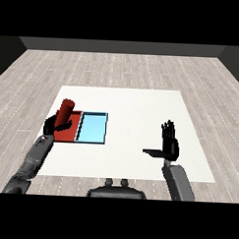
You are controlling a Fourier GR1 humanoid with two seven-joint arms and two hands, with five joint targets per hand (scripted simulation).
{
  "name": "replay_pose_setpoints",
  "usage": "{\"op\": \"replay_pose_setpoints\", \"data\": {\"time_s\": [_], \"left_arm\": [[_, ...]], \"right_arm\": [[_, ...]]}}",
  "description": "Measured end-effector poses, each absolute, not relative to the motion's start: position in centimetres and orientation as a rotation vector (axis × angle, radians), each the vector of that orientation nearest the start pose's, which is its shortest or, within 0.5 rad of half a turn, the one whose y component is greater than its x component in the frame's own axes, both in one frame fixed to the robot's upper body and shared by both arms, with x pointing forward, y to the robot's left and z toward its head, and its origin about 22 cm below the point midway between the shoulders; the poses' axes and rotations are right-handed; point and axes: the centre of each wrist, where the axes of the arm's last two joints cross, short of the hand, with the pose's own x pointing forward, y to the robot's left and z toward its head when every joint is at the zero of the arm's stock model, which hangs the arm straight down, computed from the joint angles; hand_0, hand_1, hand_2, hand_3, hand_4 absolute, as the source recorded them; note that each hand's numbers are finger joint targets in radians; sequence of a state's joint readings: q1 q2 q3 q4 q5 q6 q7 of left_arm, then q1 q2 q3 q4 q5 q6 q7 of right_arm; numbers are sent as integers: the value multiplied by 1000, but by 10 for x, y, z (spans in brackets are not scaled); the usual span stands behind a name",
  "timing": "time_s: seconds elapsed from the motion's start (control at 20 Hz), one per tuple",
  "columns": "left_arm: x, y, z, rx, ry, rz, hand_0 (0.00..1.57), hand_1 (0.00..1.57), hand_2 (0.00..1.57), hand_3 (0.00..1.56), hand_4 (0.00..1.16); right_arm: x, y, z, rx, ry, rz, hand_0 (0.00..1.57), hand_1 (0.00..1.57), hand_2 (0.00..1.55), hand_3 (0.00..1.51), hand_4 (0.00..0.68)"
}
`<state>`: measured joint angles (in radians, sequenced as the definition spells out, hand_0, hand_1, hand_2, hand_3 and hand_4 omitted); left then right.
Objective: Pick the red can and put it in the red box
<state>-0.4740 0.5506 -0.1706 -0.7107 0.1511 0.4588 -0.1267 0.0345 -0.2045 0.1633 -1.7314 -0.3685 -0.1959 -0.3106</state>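
Left of centre: left hand (53,125) curled round the red can (65,112), tilted, above the red tray (71,132); contact with the tray possibly nil, view unclear. Blue tray (92,128) touching beside it, nothing inside. Right hand (169,143), lower right: fingers straight, holding nothing.

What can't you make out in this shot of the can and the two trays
- Head view: the lower part of the red can is covered by the left hand curled round it.
- Head view: whether the can touches the red tray or hangs above it cannot be told; hand and can hide much of the tray.
- Head view: the palm side of the right hand faces away.
- The light blue tray shows fully.
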Motion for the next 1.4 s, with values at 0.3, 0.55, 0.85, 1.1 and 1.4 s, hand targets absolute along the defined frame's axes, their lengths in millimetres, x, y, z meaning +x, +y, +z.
{"op": "replay_pose_setpoints", "data": {"time_s": [0.3, 0.55, 0.85, 1.1, 1.4], "left_arm": [[328, 395, -34, 862, -1073, -149, 963, 963, 914, 0, 724], [323, 391, -54, 816, -969, -200, 0, 0, 0, 0, 560], [321, 399, -55, 797, -887, -269, 0, 0, 0, 0, 0], [340, 396, -34, 679, -1164, -46, 1022, 1022, 959, 0, 0], [367, 360, -15, 300, -1652, 185, 0, 0, 0, 0, 0]], "right_arm": [[242, -241, 29, 91, -1936, -180, 0, 0, 0, 0, 0], [253, -241, 23, 78, -1934, -182, 0, 0, 0, 0, 0], [261, -237, 15, 95, -1945, -175, 0, 0, 0, 0, 0], [260, -237, 18, 121, -1953, -183, 0, 0, 0, 0, 0], [260, -236, 21, 151, -1960, -161, 0, 0, 0, 0, 0]]}}
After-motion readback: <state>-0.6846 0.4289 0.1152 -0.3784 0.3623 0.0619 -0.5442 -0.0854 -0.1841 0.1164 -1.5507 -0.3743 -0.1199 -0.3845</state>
